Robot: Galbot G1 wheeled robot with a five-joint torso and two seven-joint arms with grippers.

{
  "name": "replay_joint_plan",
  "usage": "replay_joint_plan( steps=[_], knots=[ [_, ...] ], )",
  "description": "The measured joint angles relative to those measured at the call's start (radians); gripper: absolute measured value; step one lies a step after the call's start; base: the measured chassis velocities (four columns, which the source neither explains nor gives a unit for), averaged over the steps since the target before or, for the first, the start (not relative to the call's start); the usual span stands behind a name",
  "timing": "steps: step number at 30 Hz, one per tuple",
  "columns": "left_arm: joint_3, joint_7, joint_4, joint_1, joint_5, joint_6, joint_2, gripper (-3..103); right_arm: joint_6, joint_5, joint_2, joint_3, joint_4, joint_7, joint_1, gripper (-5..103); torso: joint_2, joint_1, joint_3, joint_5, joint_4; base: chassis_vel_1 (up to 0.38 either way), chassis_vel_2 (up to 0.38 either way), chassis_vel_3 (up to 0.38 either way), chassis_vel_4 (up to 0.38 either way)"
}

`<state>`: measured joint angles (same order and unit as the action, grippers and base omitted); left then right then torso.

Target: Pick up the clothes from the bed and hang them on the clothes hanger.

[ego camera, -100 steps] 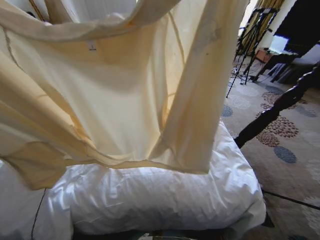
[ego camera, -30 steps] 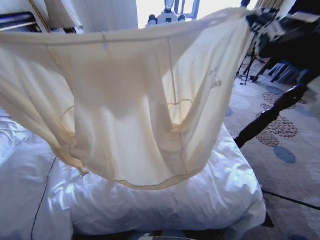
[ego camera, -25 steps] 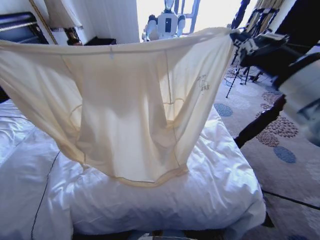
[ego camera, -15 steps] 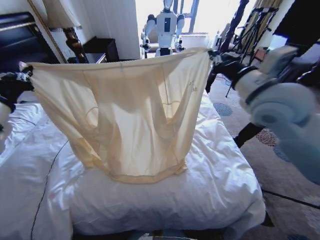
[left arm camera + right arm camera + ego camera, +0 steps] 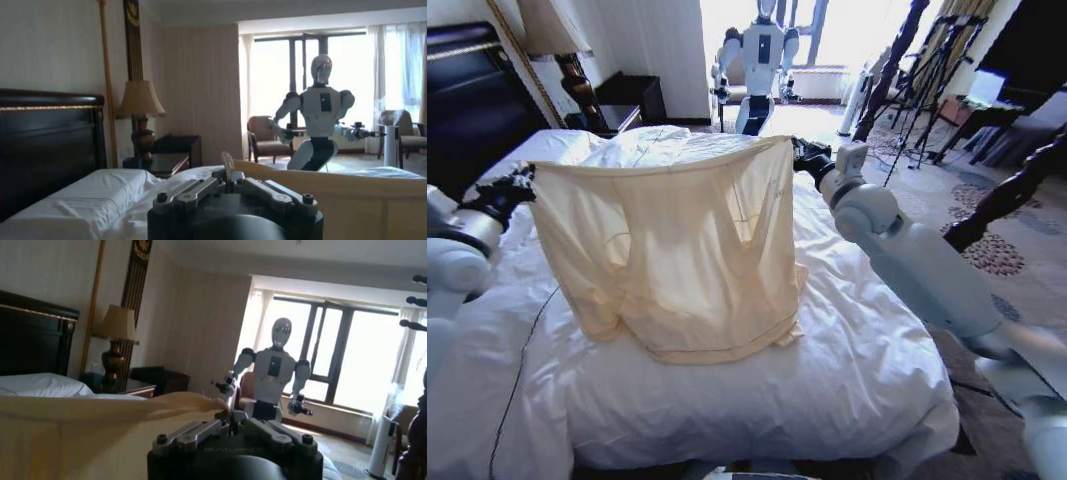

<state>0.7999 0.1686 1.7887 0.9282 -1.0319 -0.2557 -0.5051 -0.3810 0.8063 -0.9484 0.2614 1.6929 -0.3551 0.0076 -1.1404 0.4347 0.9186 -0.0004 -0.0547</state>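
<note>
Pale yellow, thin, soft shirt (image 5: 667, 250) stretched wide btwn both arms, hem draped on the white puffy quilted duvet of the big dark-posted bed (image 5: 847, 380). Left gripper (image 5: 515, 185) pinching one shoulder corner, right gripper (image 5: 805, 155) clamped on the other, fabric nipped tight in both wrist views. No hanger to be seen. Risks, imo: fabric's thin and slippery, so a corner could slide out if the arms pull further apart; the trailing hem may snag on the duvet; and the grey-white humanoid robot (image 5: 762, 55) stands past the bed's far side, in the way if the shirt travels there.
</note>
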Motion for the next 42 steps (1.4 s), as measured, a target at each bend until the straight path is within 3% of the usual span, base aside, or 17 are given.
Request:
replay_joint_plan(
  steps=[2, 6, 7, 10, 21, 24, 25, 29, 30, 32, 34, 35, 37, 40, 42],
  knots=[
    [-0.042, -0.002, -0.026, -0.042, 0.005, 0.003, -0.008, 1, 0.007, -0.012, -0.011, 0.005, -0.027, 0.011, 0.004, 0, 0.0, 0.0, 0.0, 0.0001, 0.0, 0.0, 0.0, 0.0, 0.0],
    [-0.259, -0.01, -0.157, -0.236, 0.047, 0.027, -0.066, 1, 0.039, -0.048, -0.076, 0.03, -0.16, 0.048, 0.028, 0, 0.0, 0.0, 0.0, -0.0001, 0.0002, 0.0, 0.0, 0.0, 0.0],
    [-0.259, -0.01, -0.157, -0.236, 0.047, 0.027, -0.066, 1, 0.039, -0.048, -0.076, 0.03, -0.16, 0.048, 0.028, 0, 0.0, 0.0, 0.0, -0.0001, 0.0002, 0.0, 0.0, 0.0, 0.0],
    [-0.393, -0.023, -0.258, -0.357, 0.089, 0.052, -0.136, 1, 0.069, -0.089, -0.145, 0.046, -0.294, 0.089, 0.049, 0, 0.0, 0.0, 0.0, 0.0, 0.0002, 0.0, 0.0, 0.0, 0.0],
    [-0.555, -0.064, -0.531, -0.546, 0.18, 0.127, -0.283, 1, 0.169, -0.21, -0.323, 0.045, -0.655, 0.197, 0.067, 0, 0.0, 0.0, 0.0, 0.0, 0.0003, 0.0, 0.0, 0.0, 0.0],
    [-0.631, -0.076, -0.7, -0.648, 0.234, 0.18, -0.358, 1, 0.253, -0.29, -0.444, 0.008, -0.879, 0.265, 0.092, 0, 0.0, 0.0, 0.0, -0.0003, 0.0005, 0.0, 0.0, 0.0, 0.0],
    [-0.631, -0.076, -0.7, -0.648, 0.234, 0.18, -0.358, 1, 0.253, -0.29, -0.444, 0.008, -0.879, 0.265, 0.092, 0, 0.0, 0.0, 0.0, -0.0003, 0.0005, 0.0, 0.0, 0.0, 0.0],
    [-0.703, -0.093, -0.884, -0.732, 0.301, 0.247, -0.442, 1, 0.356, -0.409, -0.563, -0.081, -1.125, 0.329, 0.128, 0, 0.0, 0.0, 0.0, -0.0005, 0.0008, 0.0, 0.0, 0.0, 0.0],
    [-0.703, -0.093, -0.884, -0.732, 0.301, 0.247, -0.442, 1, 0.356, -0.409, -0.563, -0.081, -1.125, 0.329, 0.128, 0, 0.0, 0.0, 0.0, -0.0005, 0.0008, 0.0, 0.0, 0.0, 0.0],
    [-0.745, -0.102, -0.98, -0.787, 0.329, 0.282, -0.512, 1, 0.359, -0.428, -0.569, -0.109, -1.155, 0.33, 0.123, 0, 0.0, 0.0, 0.0, 0.0, 0.0021, 0.0, 0.0, 0.0, 0.0],
    [-0.778, -0.115, -1.088, -0.846, 0.358, 0.319, -0.594, 1, 0.359, -0.457, -0.554, -0.137, -1.168, 0.318, 0.108, 0, 0.0, 0.0, 0.0, 0.0, 0.0006, 0.0, 0.0, 0.0, 0.0],
    [-0.778, -0.115, -1.088, -0.846, 0.358, 0.319, -0.594, 1, 0.359, -0.457, -0.554, -0.137, -1.168, 0.318, 0.108, 0, 0.0, 0.0, 0.0, 0.0, 0.0006, 0.0, 0.0, 0.0, 0.0],
    [-0.787, -0.125, -1.176, -0.885, 0.391, 0.342, -0.657, 1, 0.343, -0.472, -0.544, -0.164, -1.177, 0.295, 0.097, 0, 0.0, 0.0, 0.0, 0.0008, -0.0017, 0.0, 0.0, 0.0, 0.0],
    [-0.777, -0.12, -1.228, -0.897, 0.432, 0.341, -0.697, 1, 0.308, -0.472, -0.539, -0.177, -1.177, 0.27, 0.088, -2, 0.0, 0.0, 0.0, 0.0012, -0.0014, 0.0, 0.0, 0.0, 0.0],
    [-0.752, -0.106, -1.246, -0.898, 0.465, 0.305, -0.713, 1, 0.263, -0.454, -0.527, -0.18, -1.163, 0.265, 0.083, -2, 0.0, 0.0, 0.0, -0.0001, -0.0004, 0.0, 0.0, 0.0, 0.0]
  ],
)
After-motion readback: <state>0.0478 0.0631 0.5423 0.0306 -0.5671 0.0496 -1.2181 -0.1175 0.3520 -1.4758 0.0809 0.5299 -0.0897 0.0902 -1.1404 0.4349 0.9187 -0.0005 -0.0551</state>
